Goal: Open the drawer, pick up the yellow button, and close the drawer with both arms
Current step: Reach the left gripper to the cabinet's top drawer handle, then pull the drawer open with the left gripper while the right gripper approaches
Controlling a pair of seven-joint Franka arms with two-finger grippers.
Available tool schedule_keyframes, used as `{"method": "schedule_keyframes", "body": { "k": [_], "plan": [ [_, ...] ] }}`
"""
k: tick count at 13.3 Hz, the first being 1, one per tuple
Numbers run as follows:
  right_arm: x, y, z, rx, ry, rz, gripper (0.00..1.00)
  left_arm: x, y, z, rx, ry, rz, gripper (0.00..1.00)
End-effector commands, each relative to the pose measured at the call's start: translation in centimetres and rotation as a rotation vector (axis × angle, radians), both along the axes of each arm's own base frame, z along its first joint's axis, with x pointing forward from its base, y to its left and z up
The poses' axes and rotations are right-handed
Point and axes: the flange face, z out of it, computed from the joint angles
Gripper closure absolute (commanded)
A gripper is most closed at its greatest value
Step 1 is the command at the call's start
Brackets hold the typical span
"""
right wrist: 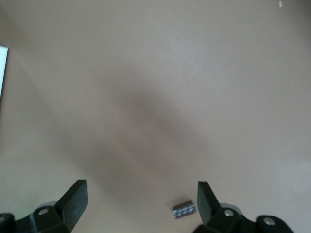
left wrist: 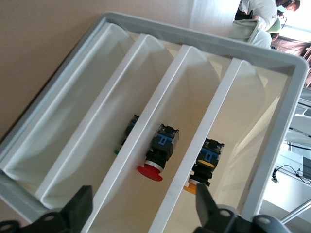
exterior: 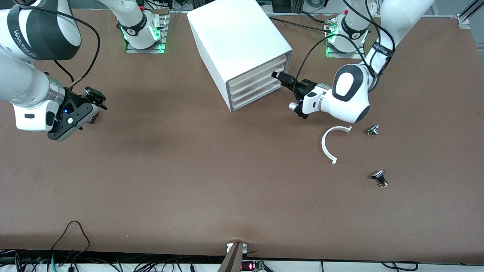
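We see the left gripper (exterior: 279,76) with fingers (left wrist: 80,206) released, spread at the front of the large white box cabinet (exterior: 238,49), at its shallow white top drawer (exterior: 254,74). The small orange-capped black push button (left wrist: 203,171) sits in a drawer compartment. The right gripper (exterior: 96,102) waits, fingers apart and empty, over the brown table (exterior: 189,170) near the right arm's end.

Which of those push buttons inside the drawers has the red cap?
The red button, in the drawer between the one with the orange-capped button and the one whose button is mostly hidden.
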Motion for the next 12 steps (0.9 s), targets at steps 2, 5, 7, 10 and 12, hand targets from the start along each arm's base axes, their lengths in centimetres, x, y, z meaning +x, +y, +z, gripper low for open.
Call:
{"method": "schedule_keyframes", "body": {
  "k": [2, 5, 7, 10, 12],
  "plan": [
    [0.6, 1.0, 0.0, 0.016, -0.024, 0.224, 0.0, -2.6, -0.5, -0.2, -0.028, 0.034, 0.024, 0.14],
    [0.8, 0.7, -0.6, 0.019, -0.016, 0.271, 0.0, -3.7, -1.7, 0.3, -0.038, 0.037, -0.004, 0.23],
    [0.7, 0.7, -0.6, 0.027, -0.007, 0.263, 0.0, -4.7, -2.3, 0.5, -0.05, 0.056, -0.02, 0.22],
    [0.6, 1.1, -0.7, 0.032, -0.005, 0.302, 0.0, -5.2, -1.9, 0.4, -0.057, 0.08, -0.03, 0.39],
    [0.6, 2.0, -0.4, 0.042, -0.017, 0.377, 0.0, -5.4, -1.8, 0.4, -0.059, 0.086, -0.034, 0.81]
  ]
}}
